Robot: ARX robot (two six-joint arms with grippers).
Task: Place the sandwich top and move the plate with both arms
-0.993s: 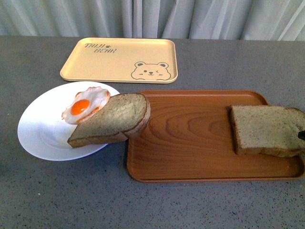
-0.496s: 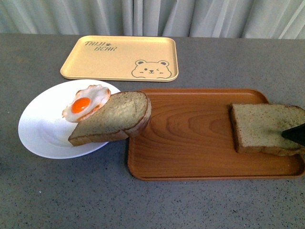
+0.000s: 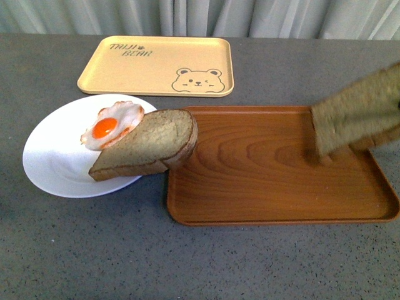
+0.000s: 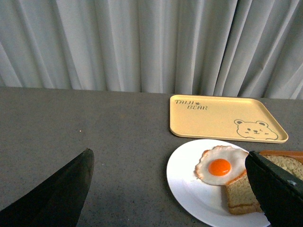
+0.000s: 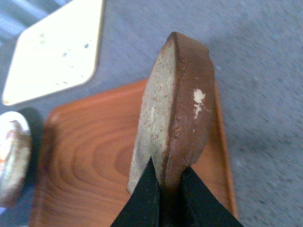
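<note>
1. Bread aloft: your right tool [image 5: 166,182] pinches the sandwich top [image 3: 359,109] by one crust edge. Its fingers are almost closed, with the slice wedged between them. The slice hangs tilted above the right end of the brown wooden tray [image 3: 250,187] and is blurred in the front view.
2. The edge grip keeps the slice's pale speckled face free. That looks chosen so you can lay it flat on the waiting stack without trapping the fingers beneath it.
3. The plate [image 3: 50,169] sits on the counter [image 3: 94,262] just left of the wooden tray. It carries a fried egg [image 3: 111,127] and a domed slice [image 3: 147,150], which touch each other. The slice's rounded end overhangs the rim and reaches the tray's left edge, so the stack may be easy to nudge off line.
4. Your left tool [image 4: 169,156] hangs spread wide and holds nothing. It is over bare counter near the plate, probably waiting for the two-arm carry, which cannot begin until the top is placed.
5. The counter is dark grey and finely speckled. A beige bear-print tray [image 3: 156,72] lies bare behind the plate, and a pale pleated curtain [image 3: 187,15] closes off the back of the room.
</note>
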